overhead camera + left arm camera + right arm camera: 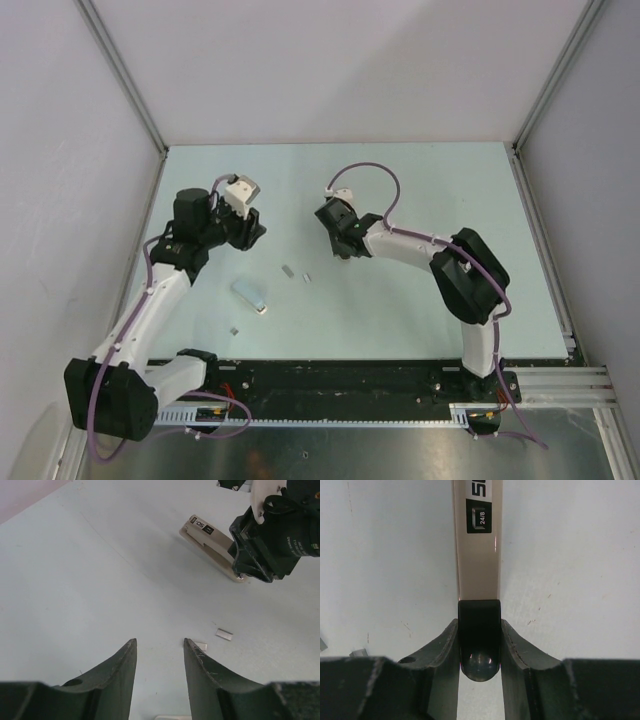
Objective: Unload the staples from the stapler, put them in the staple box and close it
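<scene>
The stapler (476, 555) lay flat on the smooth pale table (75, 580). It was a slim matte beige bar with a glossy, rounded black end and a "24/8" label. The right gripper (479, 630) was opening around that black end. The left gripper (159, 647) hung spread apart above the table, near two short metallic strips (224, 634).

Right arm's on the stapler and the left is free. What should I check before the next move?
1. Grip: right gripper shut on the black end of the stapler: not ok, it is opening.
2. Black end centred between its fingers: ok.
3. The left gripper open and empty: ok.
4. Staples inside the stapler: cannot tell.
5. The table ahead of the left gripper free of loose staple pieces: not ok, two lie just past its fingertips.
</scene>
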Robot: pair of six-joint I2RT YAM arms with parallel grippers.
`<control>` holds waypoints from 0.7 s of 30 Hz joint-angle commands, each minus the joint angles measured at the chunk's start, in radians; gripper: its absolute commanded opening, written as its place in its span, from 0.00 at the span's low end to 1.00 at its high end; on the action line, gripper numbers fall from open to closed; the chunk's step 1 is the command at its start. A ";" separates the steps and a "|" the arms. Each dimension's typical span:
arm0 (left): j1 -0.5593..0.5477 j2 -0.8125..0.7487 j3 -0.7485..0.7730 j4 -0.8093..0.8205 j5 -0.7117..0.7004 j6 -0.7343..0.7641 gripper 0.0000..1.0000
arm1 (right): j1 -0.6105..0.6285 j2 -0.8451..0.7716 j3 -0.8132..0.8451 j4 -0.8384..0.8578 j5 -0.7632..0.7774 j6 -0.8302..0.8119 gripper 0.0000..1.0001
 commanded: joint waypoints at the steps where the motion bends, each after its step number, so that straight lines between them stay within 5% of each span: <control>1: 0.005 -0.049 -0.036 -0.010 -0.034 0.012 0.47 | 0.000 0.036 0.077 -0.049 0.015 -0.008 0.38; 14: 0.006 -0.116 -0.066 -0.022 -0.104 0.027 0.46 | -0.068 -0.079 0.139 -0.089 -0.049 0.006 0.74; 21: 0.006 -0.140 -0.062 -0.033 -0.128 0.021 0.47 | -0.320 -0.304 -0.082 -0.090 -0.043 0.121 0.78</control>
